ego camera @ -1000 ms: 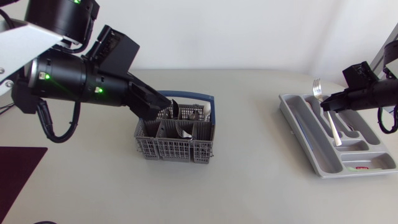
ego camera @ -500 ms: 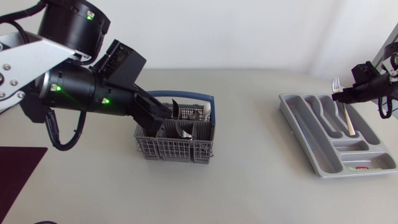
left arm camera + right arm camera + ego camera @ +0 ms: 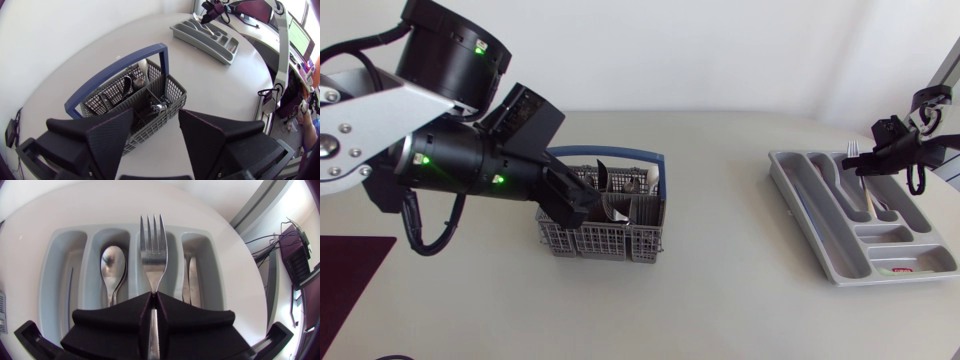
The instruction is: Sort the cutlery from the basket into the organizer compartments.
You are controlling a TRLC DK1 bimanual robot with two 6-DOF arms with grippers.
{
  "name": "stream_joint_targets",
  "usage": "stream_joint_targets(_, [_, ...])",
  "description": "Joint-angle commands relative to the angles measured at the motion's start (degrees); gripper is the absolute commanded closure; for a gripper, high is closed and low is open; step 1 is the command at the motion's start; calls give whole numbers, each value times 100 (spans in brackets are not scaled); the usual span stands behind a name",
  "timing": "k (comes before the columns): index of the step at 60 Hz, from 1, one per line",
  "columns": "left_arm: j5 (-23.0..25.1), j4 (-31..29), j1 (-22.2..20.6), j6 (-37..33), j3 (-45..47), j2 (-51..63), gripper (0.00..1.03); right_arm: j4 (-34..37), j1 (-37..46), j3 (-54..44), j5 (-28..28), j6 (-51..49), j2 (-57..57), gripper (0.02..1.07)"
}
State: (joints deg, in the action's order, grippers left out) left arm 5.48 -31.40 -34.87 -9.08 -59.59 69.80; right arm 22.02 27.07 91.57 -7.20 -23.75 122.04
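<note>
Your right gripper (image 3: 151, 296) clamps a fork (image 3: 152, 245) over the organizer's (image 3: 60, 237) middle slot, beside a sorted spoon (image 3: 113, 262), while your left gripper (image 3: 156, 119) hangs spread over the basket (image 3: 150, 100), cutlery (image 3: 126, 85) left inside.

right gripper (image 3: 867, 160) + fork (image 3: 852, 150): moved rightward | left gripper (image 3: 587, 208): lower over basket (image 3: 605, 241)

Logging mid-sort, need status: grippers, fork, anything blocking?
Left gripper open, poised at basket. Right gripper shut on fork, tines over organizer, one slot over from spoon. No obstruction seen.
</note>
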Motion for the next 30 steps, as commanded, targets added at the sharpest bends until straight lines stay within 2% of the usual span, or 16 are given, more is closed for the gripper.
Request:
stream_joint_targets(1, [-29, 28, -55, -32, 141, -10, 41, -66, 9, 177, 61, 116, 224, 99])
stream_joint_targets(11, [-38, 28, -134, -15, 167, -10, 41, -119, -26, 195, 246, 134, 382, 95])
stream_joint_targets(30, [-99, 46, -160, -23, 273, -28, 41, -286, -44, -95, 342, 151, 294, 65])
